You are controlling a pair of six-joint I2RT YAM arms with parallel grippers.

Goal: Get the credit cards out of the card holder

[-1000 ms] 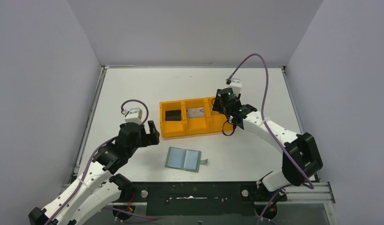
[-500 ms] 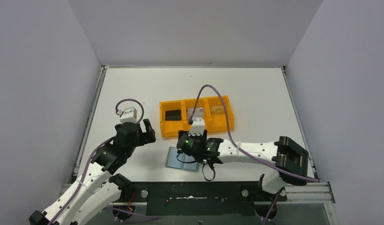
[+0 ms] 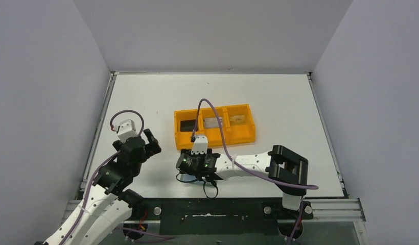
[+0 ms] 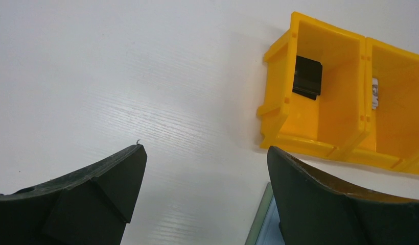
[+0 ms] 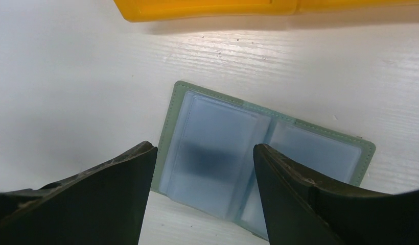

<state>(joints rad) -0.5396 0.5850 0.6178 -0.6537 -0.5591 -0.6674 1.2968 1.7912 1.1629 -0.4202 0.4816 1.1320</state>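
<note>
overhead view down onto orange three-compartment plastic tray [image 3: 214, 141], left wrist low from its left, right wrist close at its near edge, tray shared

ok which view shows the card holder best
The right wrist view: the card holder lies open below the right gripper, both pale blue pocket panels visible. In the top external view the gripper covers nearly all of it. The left wrist view catches only one corner at its bottom edge.
</note>
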